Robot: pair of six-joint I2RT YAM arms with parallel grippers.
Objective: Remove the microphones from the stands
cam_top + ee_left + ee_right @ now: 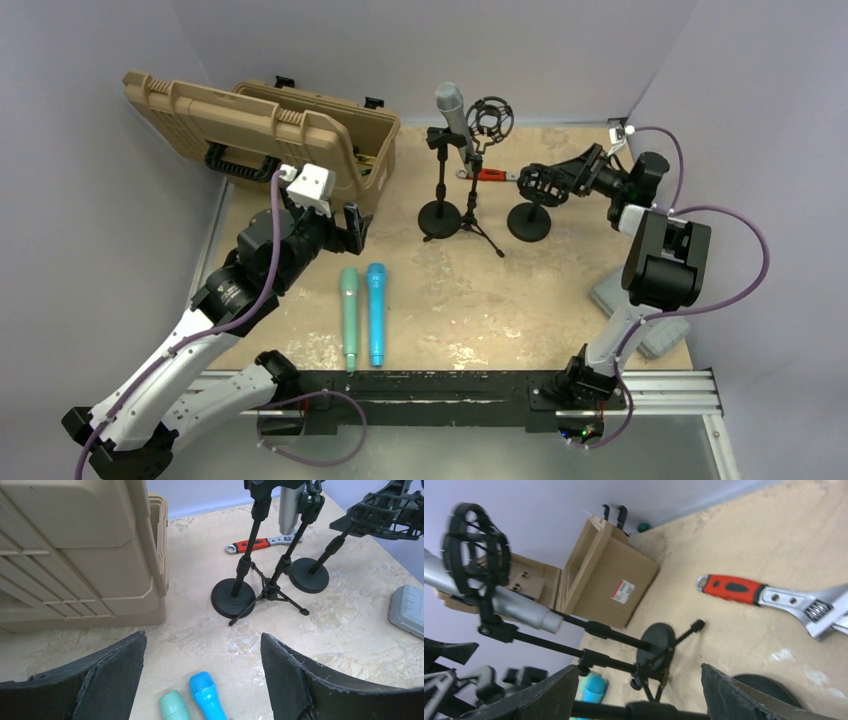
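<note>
The left pincer [202, 639] gapes wide with nothing in it, hovering over the table [345, 630]. A blue mic [206, 692] and a teal mic [174, 705] lie just below it, and a tan case [75, 555] sits to its left. Ahead of it, well apart, the silver microphone [452, 108] sits tilted in its stand [440, 182]. The right pincer [556, 180] is also spread wide, gripping nothing, close to a shock mount [540, 186]; the microphone is ahead of it, and a wrench [769, 596] lies on the table beyond
</note>
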